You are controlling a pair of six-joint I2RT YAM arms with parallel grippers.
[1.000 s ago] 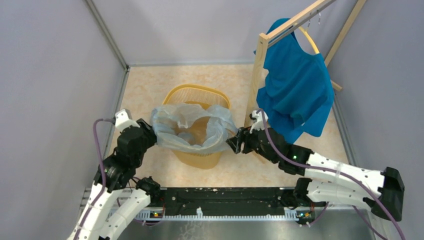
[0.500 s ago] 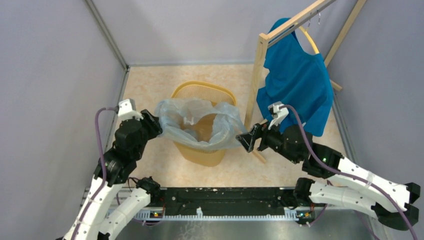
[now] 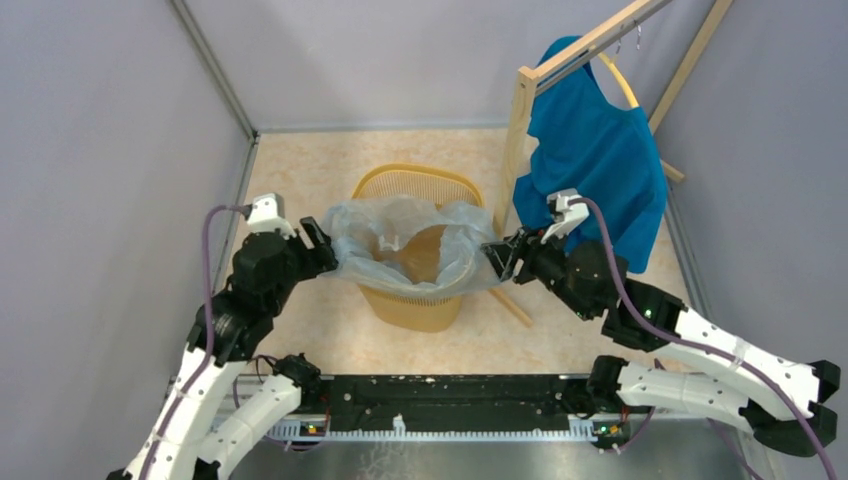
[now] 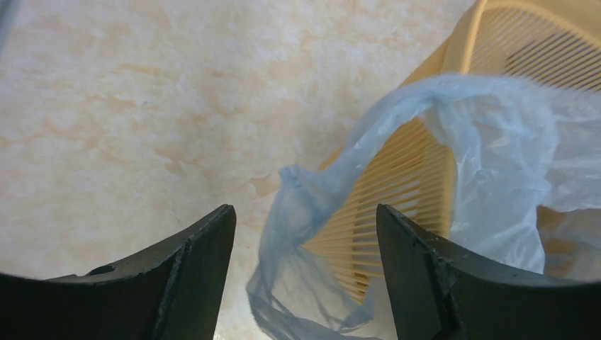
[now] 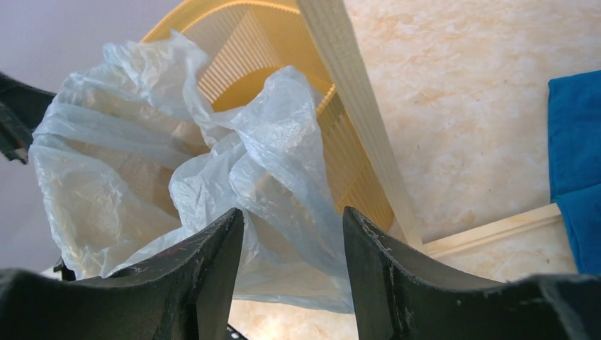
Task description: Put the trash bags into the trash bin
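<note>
The yellow-orange trash bin [image 3: 415, 308] stands mid-floor, and the pale translucent trash bag [image 3: 360, 248] is spread over its mouth, sagging inside. My left gripper [image 3: 322, 240] is at the bag's left edge. In the left wrist view its jaws [image 4: 305, 212] stand wide open, with a twisted strand of bag [image 4: 301, 205] hanging loose between them beside the bin's slatted wall [image 4: 418, 177]. My right gripper [image 3: 495, 255] is at the bag's right edge. Its jaws [image 5: 292, 212] are apart, and the film [image 5: 283, 142] lies slack across the gap in front of the bin [image 5: 248, 42].
A wooden rack post [image 3: 515, 150] rises just right of the bin, with a blue shirt [image 3: 595, 170] on a yellow hanger. A wooden base slat [image 3: 512, 306] lies on the floor under my right gripper. Grey walls close in left and right.
Both grippers moved farther back and the bin shifted right. The left gripper opened off the bag's edge. The right gripper rose and closed a little, staying at the bag's right edge.
</note>
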